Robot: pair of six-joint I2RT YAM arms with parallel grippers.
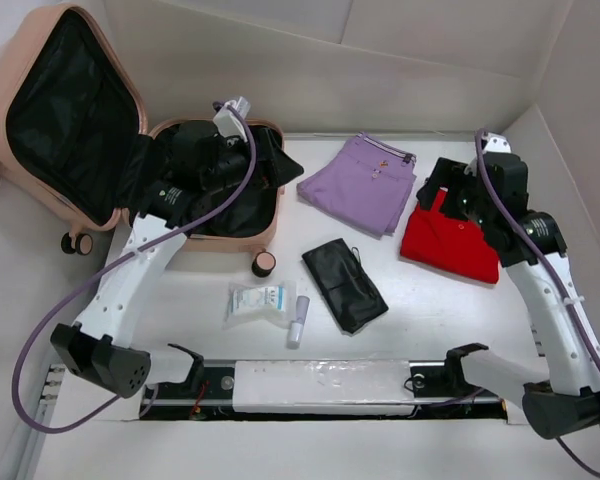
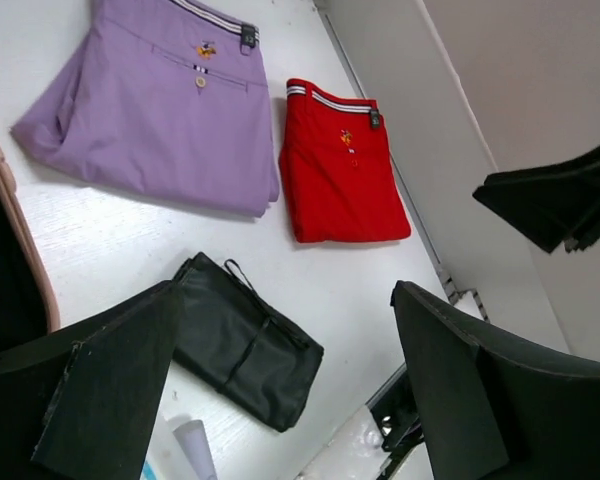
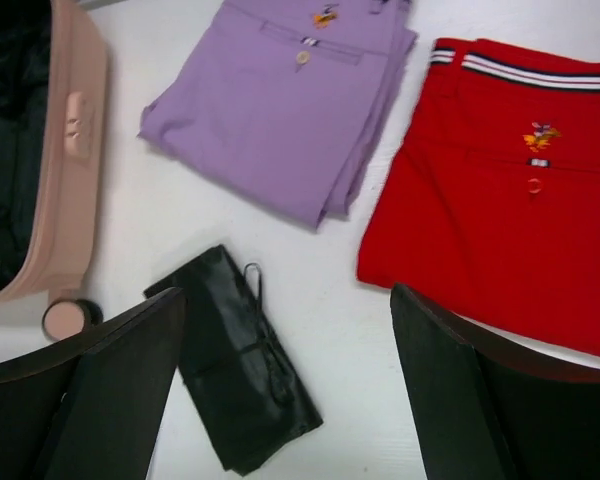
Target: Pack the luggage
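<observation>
Rounded peach hard-shell luggage [image 1: 240, 238] lies open, its lining black fabric. Left tool [image 2: 280, 385] above it and right tool [image 3: 285, 385] over folded red shorts [image 1: 450, 245] both gape wide, holding nothing.

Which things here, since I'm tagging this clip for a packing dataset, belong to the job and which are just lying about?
Belong to the packing, likely: the luggage, lying open; folded purple garment; folded red garment; black pouch; clear packet; small bottle.

Not for packing, just rig hardware: purple cable; mounting rail at the near edge.
</observation>
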